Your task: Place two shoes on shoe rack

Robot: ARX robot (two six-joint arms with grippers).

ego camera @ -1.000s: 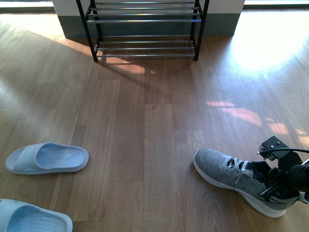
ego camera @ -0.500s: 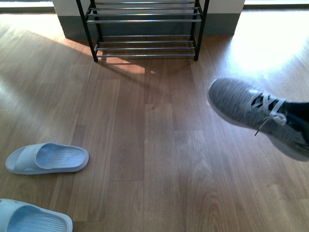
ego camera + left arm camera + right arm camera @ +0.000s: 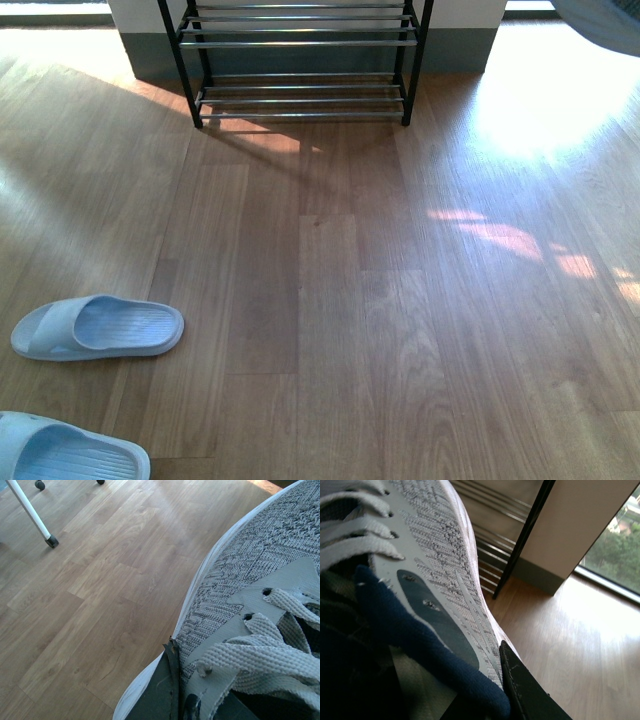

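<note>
Sneaker (image 3: 250, 570) in left gripper (image 3: 197, 697), other sneaker (image 3: 435, 545) in right gripper (image 3: 475, 695)

Only slivers of the ARX robot show: the left-arm finger (image 3: 161, 692), a flat, dark, matte plate with a thin ragged edge, and the right-arm finger (image 3: 527, 692), black, straight-edged, flecked with pale scuffs and scratches.

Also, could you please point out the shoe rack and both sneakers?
shoe rack (image 3: 300, 100), front view, lower tier bars.
left arm's sneaker (image 3: 250, 565), left wrist view, knit toe.
right arm's sneaker (image 3: 432, 540), right wrist view, knit side.
</note>
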